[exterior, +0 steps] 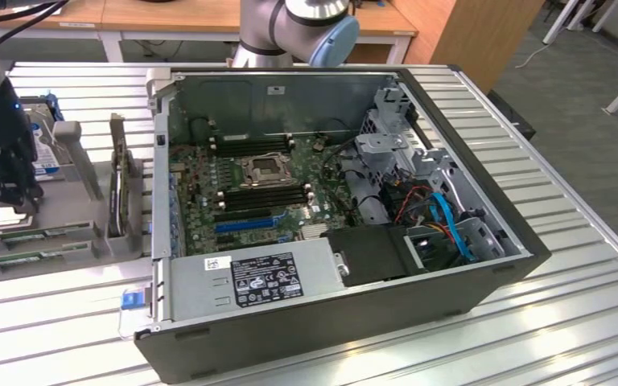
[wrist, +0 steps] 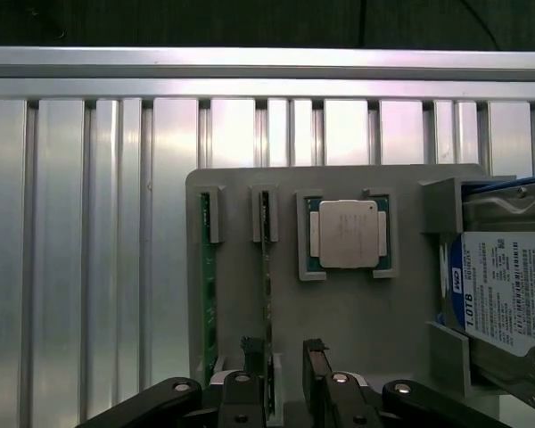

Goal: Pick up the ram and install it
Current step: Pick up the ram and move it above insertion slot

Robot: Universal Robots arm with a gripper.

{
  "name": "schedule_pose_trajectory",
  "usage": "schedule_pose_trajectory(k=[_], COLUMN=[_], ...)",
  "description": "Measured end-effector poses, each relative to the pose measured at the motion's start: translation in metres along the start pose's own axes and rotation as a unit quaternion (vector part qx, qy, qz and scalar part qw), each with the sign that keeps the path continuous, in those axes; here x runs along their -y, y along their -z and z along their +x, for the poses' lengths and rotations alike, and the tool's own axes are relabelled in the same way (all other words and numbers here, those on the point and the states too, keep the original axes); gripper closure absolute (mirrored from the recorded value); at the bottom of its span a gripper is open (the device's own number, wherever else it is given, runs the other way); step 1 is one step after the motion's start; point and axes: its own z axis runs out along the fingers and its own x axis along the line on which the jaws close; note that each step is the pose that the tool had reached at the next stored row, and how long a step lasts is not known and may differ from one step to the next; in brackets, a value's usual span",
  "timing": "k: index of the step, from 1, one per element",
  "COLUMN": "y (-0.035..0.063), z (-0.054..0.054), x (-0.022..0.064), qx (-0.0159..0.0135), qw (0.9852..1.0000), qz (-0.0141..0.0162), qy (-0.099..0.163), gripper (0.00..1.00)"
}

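Jaws spread, straddling the ram (wrist: 267, 276) — edge-on in its gray holder (wrist: 357, 321), near end hidden behind them.

The ram (wrist: 267, 285) is showing green along its thin edge, the holder (wrist: 357, 330) under it is showing plain grey, and the CPU (wrist: 346, 234) is gleaming silver with a green border. The hard drive (wrist: 508, 209) is wearing a white label (wrist: 513, 285) with blue banding and black print, while the table (wrist: 89, 223) is shining silver in parallel ribbed stripes.

Robotics lab: alu slat bench (exterior: 481, 338), open PC case (exterior: 341, 322), wood desks (exterior: 180, 14) behind.
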Motion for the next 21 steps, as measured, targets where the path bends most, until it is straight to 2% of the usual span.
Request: schedule_pose_trajectory(k=[21], y=[0.0008], z=[0.029], x=[0.0008], qx=[-0.0001], qw=[1.0000], qz=[-0.0001], qy=[0.000], gripper=[0.69])
